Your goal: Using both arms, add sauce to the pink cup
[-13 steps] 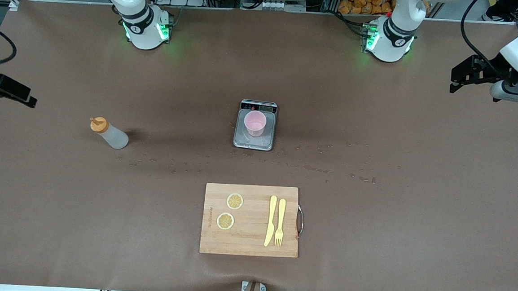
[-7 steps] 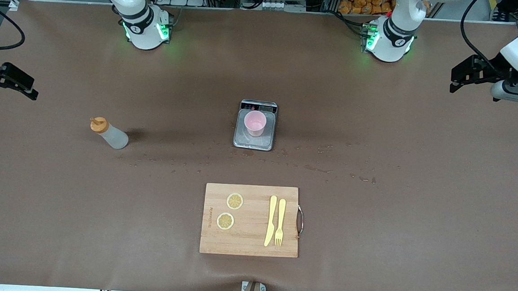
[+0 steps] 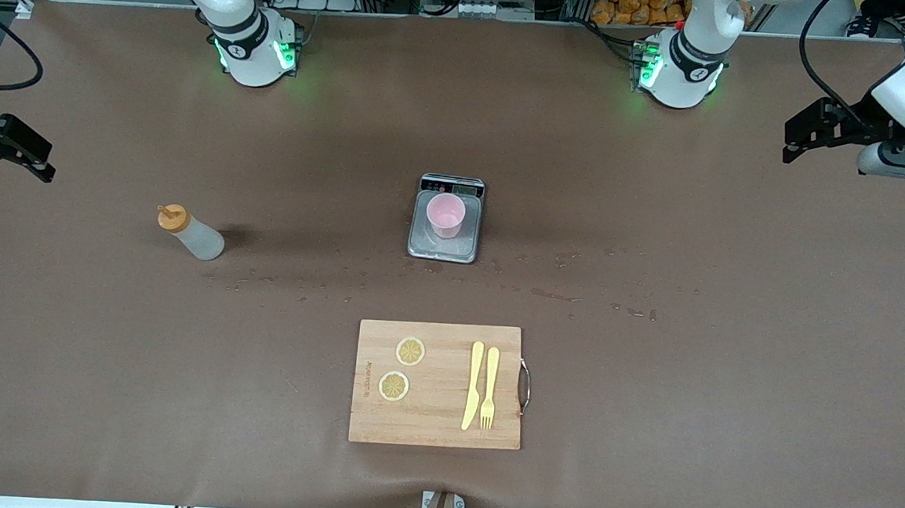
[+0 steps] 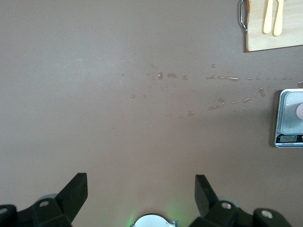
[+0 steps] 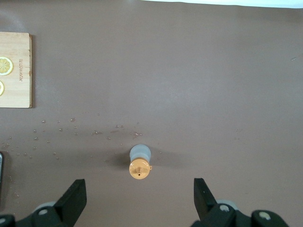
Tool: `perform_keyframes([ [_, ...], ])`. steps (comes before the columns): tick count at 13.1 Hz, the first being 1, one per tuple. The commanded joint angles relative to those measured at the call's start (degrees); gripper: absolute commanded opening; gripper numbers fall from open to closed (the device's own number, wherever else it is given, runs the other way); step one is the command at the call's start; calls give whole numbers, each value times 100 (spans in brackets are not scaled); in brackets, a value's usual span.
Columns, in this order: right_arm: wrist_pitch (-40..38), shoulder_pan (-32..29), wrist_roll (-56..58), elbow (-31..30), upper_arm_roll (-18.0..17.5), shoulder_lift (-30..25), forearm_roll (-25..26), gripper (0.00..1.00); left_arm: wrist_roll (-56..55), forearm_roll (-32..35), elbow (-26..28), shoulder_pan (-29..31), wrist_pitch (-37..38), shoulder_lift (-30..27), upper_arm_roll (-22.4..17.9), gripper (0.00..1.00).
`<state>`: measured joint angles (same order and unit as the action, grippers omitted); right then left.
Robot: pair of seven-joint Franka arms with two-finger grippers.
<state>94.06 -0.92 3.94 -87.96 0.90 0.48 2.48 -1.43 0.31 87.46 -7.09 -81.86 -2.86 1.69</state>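
Note:
The sauce bottle (image 3: 191, 235), whitish with an orange cap, stands upright on the brown table toward the right arm's end. In the right wrist view the bottle (image 5: 140, 162) shows from above, below and between the fingers. My right gripper (image 3: 6, 164) hangs open and empty over the table's edge at that end; its fingers (image 5: 75, 194) are wide apart around the gap (image 5: 139, 186). The pink cup (image 3: 445, 213) sits on a small scale (image 3: 442, 247) mid-table. My left gripper (image 3: 801, 138) hangs open and empty over the left arm's end, seen wide (image 4: 140, 183).
A wooden cutting board (image 3: 436, 422) with two lemon slices (image 3: 410, 351), a yellow knife (image 3: 473, 385) and a fork (image 3: 489, 386) lies nearer the front camera than the scale. Liquid droplets (image 3: 552, 295) speckle the table between them. The scale (image 4: 286, 120) shows in the left wrist view.
My right gripper has drifted a little toward the table's end. The left gripper has stayed about where it was. Bottle and cup have not moved.

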Motion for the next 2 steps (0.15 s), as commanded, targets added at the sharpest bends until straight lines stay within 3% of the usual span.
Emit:
perform_keyframes([
  [1, -19, -58, 37, 139, -134, 58, 104, 100, -59, 48, -10, 33, 91, -92, 24, 100],
  [2, -10, -14, 46, 130, -134, 58, 147, 100, -59, 48, -10, 33, 91, -92, 24, 100],
])
